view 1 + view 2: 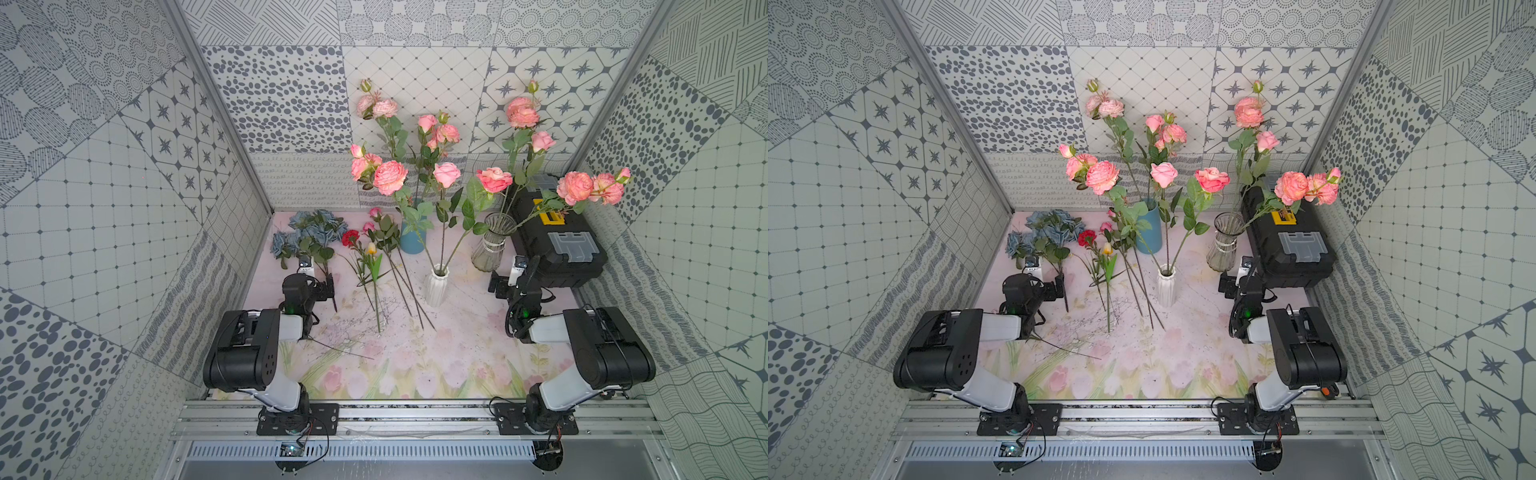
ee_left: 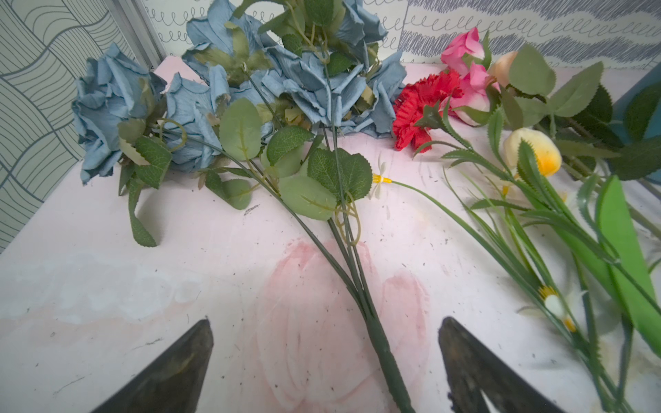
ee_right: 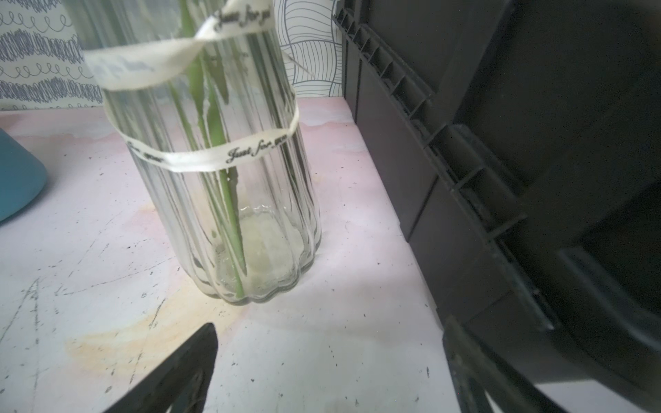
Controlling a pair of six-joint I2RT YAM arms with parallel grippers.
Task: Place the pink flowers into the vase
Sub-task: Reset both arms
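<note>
Pink flowers (image 1: 447,174) stand in a white ribbed vase (image 1: 435,286) at mid-table. More stand in a blue vase (image 1: 411,239) behind it and in a clear glass vase (image 1: 492,245) to the right. Other pink flowers (image 1: 376,214) lie loose on the table, their long stems pointing toward me; their buds (image 2: 465,71) show in the left wrist view. My left gripper (image 2: 326,321) is open low over the table, and the blue-grey bouquet's stem (image 2: 379,343) lies loose between its jaws. My right gripper (image 3: 329,323) is open and empty, just in front of the glass vase (image 3: 214,178).
A blue-grey bouquet (image 1: 309,232), a red carnation (image 1: 350,239) and a yellow tulip (image 1: 371,248) lie at the left, next to the loose pink stems. A black toolbox (image 1: 557,245) stands close beside my right gripper. Patterned walls close in the back and both sides.
</note>
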